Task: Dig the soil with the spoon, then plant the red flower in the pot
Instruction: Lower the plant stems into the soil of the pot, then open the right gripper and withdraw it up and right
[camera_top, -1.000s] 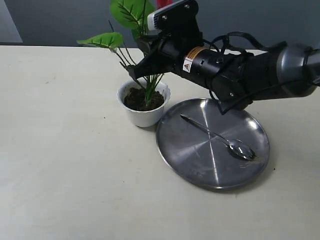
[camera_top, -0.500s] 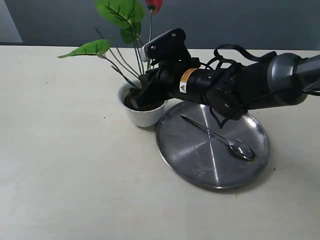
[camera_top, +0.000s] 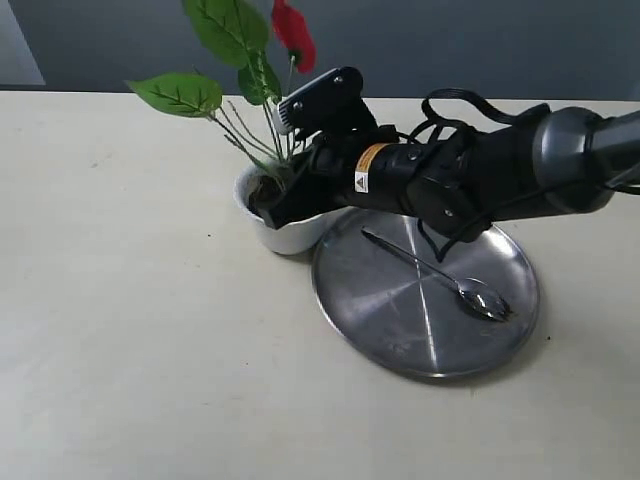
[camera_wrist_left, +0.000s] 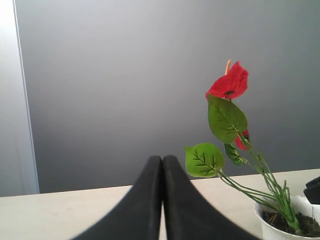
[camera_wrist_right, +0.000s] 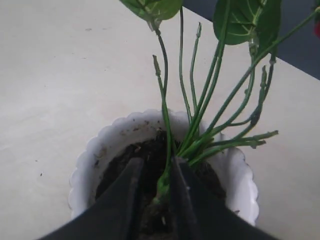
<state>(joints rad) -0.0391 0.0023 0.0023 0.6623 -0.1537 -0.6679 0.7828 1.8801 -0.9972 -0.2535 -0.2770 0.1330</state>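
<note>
Right claw (camera_wrist_right: 152, 200): part open around the red flower (camera_top: 292, 35) stems, low in the soil (camera_wrist_right: 150, 155) of the pot (camera_top: 283, 232). Left claw (camera_wrist_left: 162, 200): fingers pressed together, holding nothing. Spoon (camera_top: 440, 273): on steel plate (camera_top: 400, 340), worktop (camera_top: 120, 330).

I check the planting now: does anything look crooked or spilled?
Yes: the red flower leans sideways in the pot, its stems loose low over the soil between the right gripper's part-open fingers. I see no spilled soil; the spoon lies on the steel plate.

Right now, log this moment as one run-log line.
phase: planting | right gripper: part open around red flower stems, down in pot soil | left gripper: shut, empty | spoon: on plate
</note>
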